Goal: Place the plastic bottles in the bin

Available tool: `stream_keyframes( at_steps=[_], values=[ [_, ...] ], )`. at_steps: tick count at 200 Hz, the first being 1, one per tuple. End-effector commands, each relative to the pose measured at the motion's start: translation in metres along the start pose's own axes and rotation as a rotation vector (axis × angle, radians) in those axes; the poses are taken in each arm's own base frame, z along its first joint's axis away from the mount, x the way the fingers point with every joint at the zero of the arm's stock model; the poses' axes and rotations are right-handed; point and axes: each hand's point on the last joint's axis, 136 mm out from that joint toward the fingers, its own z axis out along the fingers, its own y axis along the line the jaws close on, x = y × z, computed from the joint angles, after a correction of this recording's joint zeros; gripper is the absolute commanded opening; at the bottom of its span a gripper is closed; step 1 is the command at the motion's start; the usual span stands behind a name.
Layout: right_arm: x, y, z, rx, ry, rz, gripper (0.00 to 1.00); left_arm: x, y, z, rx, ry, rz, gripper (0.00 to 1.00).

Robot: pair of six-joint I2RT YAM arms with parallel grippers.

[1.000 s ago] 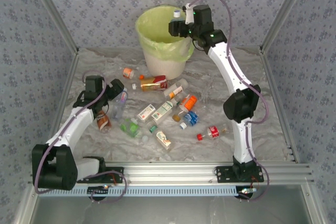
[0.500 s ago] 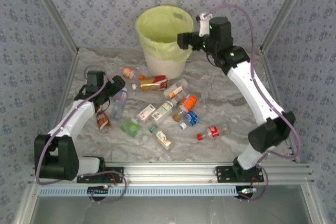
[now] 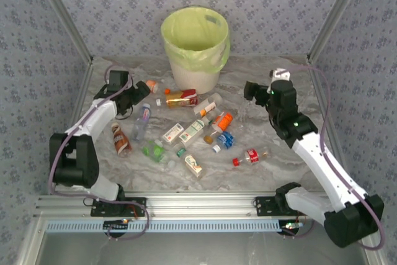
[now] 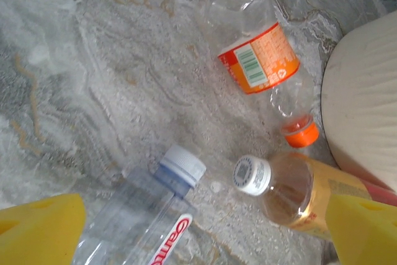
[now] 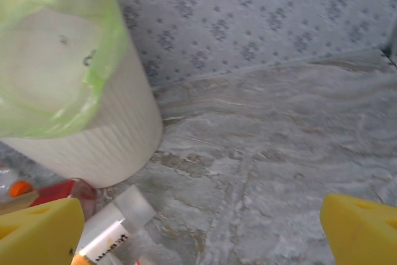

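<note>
Main risk, left side: the left gripper hangs over a crowded patch near the left edge of the marbled grey surface. A clear plastic bottle with a pale blue cap and red lettering lies between its fingers. An amber bottle with a white cap and yellow label sits just beside one yellow finger, and a clear bottle with an orange label and orange cap lies further out. A careless close could catch two at once, or pinch a round neck and squirt it away. All three lie flat, so they'll likely roll.

Right side: the right gripper is near the round white bin with the yellow-green bag liner, which stands at the middle of the far edge. A low swing toward the bottles at its foot could nudge it.

Jaws: both pairs spread wide and empty — touching nothing I can see. The other plastic bottles lie scattered mid-surface, none gripped.
</note>
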Motion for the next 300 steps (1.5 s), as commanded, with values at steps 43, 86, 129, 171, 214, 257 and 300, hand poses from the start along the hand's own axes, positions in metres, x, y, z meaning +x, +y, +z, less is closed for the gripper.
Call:
stream_keyframes(
  at_steps=[43,86,129,171,214,257,300],
  values=[
    [-0.014,-0.036,-0.025,0.144,-0.131,0.046,1.0,-0.018,-0.014,0.051,-0.125,0.053,0.053,0.99],
    [-0.012,-0.042,-0.032,0.147,-0.17,0.076,1.0,-0.026,-0.023,0.086,-0.165,0.077,0.045,0.99],
    [-0.013,-0.028,-0.036,0.07,-0.189,0.014,1.0,-0.043,-0.041,0.112,-0.174,0.069,0.015,1.0],
    [-0.016,-0.019,-0.041,0.067,-0.197,-0.067,1.0,-0.026,-0.036,0.139,-0.223,0.096,-0.129,0.99],
    [-0.009,-0.016,-0.034,0.113,-0.117,-0.174,1.0,-0.017,-0.037,0.162,-0.208,0.11,-0.199,0.96],
    [-0.004,-0.035,-0.038,0.215,-0.089,-0.088,1.0,-0.016,-0.05,0.171,-0.122,0.119,-0.125,0.76],
    [-0.007,-0.05,-0.04,0.248,-0.107,0.015,1.0,-0.026,-0.054,0.161,-0.103,0.09,-0.039,0.57]
  ],
)
